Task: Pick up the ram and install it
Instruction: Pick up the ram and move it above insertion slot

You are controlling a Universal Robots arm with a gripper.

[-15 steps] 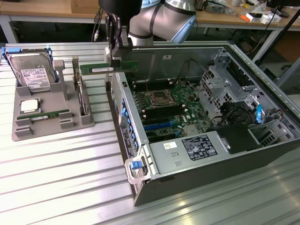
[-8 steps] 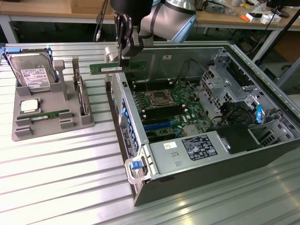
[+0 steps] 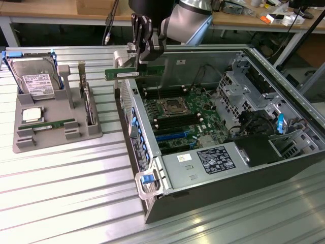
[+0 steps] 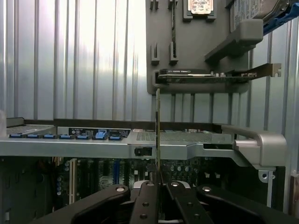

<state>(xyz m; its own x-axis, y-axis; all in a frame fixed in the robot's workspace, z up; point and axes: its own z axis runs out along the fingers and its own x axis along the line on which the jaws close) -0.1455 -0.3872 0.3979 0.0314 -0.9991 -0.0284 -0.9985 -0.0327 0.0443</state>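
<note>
My gripper point(image 3: 138, 60) is shut on the ram point(image 3: 133, 73), a long green board with a white label. It holds the stick level in the air, over the left wall of the open computer case point(image 3: 133, 127) and just beside the motherboard point(image 3: 177, 119). In the wrist view the ram point(image 4: 157, 135) shows edge-on as a thin line rising from between the fingers point(image 4: 145, 196), with the gripper point(image 4: 159, 185) closed around its middle. A second green stick point(image 3: 53, 124) lies on the grey holder point(image 3: 25, 142).
The grey holder also carries a hard drive point(image 3: 35, 81), a square silver CPU point(image 3: 31, 115) and an upright expansion card point(image 3: 87, 101). Inside the case are the CPU socket point(image 3: 170, 105), black and blue memory slots point(image 3: 170, 136), drive cages point(image 3: 244, 86) and a power supply point(image 3: 203, 162).
</note>
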